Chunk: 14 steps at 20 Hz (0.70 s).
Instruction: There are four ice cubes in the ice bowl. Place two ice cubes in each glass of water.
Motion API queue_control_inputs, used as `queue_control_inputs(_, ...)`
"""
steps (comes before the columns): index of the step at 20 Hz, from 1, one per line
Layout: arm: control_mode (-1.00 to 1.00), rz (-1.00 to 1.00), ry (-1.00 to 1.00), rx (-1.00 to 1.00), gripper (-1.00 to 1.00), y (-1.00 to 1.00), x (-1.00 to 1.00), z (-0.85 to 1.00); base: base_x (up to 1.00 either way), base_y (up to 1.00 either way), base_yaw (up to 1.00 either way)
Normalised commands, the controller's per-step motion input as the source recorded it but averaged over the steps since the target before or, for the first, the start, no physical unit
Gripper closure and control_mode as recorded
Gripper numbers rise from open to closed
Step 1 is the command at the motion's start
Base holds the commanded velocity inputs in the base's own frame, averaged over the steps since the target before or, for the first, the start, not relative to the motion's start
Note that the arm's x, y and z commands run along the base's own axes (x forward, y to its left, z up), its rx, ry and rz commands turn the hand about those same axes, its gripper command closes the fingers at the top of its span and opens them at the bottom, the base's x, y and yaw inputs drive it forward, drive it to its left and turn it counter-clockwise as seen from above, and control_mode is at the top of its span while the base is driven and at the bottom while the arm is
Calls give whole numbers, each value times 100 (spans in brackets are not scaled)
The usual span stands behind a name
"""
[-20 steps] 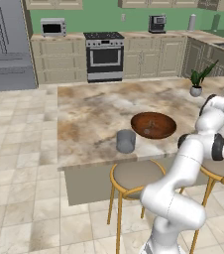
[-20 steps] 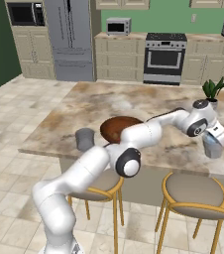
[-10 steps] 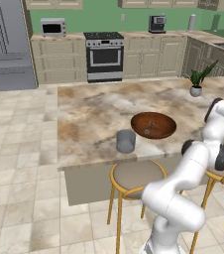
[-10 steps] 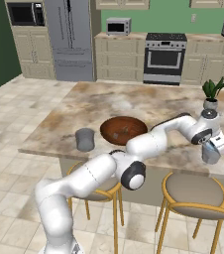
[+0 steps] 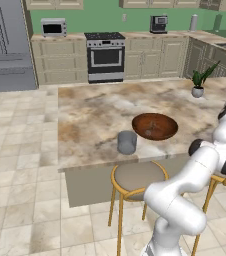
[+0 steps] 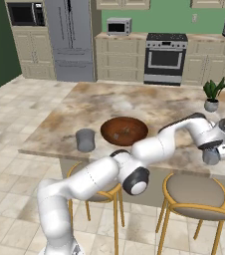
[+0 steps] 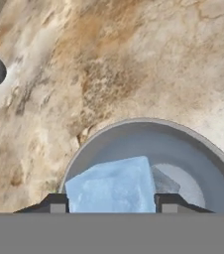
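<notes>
My gripper (image 7: 112, 203) hangs right over a grey-blue glass of water (image 7: 193, 149) near the counter's right front edge, with a pale blue ice cube (image 7: 111, 186) flush between both fingertips (image 7: 57, 203). A fainter pale shape lies in the water beside the cube. From the right base view, the gripper (image 6: 215, 149) sits on top of that glass (image 6: 210, 158). The other glass (image 6: 85, 140) (image 5: 127, 142) stands at the left of the brown wooden ice bowl (image 6: 124, 130) (image 5: 155, 126). I cannot make out cubes inside the bowl.
A potted plant in a small grey pot (image 6: 211, 105) (image 5: 198, 92) stands behind the right glass. Round stools (image 6: 199, 191) (image 5: 137, 175) stand below the counter's front edge. Bare marble counter (image 6: 149, 102) stretches behind the bowl.
The hand has sunk a little closer onto the right glass, and the jaws have stayed closed on the cube. Bowl and left glass have not moved.
</notes>
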Motion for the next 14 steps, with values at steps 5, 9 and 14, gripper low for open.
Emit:
queue_control_inputs(5,-100,0,-12,19,100,0,22,10,0,0,0)
queue_control_inputs(9,-100,0,-3,10,-100,0,33,0,0,0,0)
queue_control_inputs(14,-100,0,0,6,-100,-12,30,0,0,0,0)
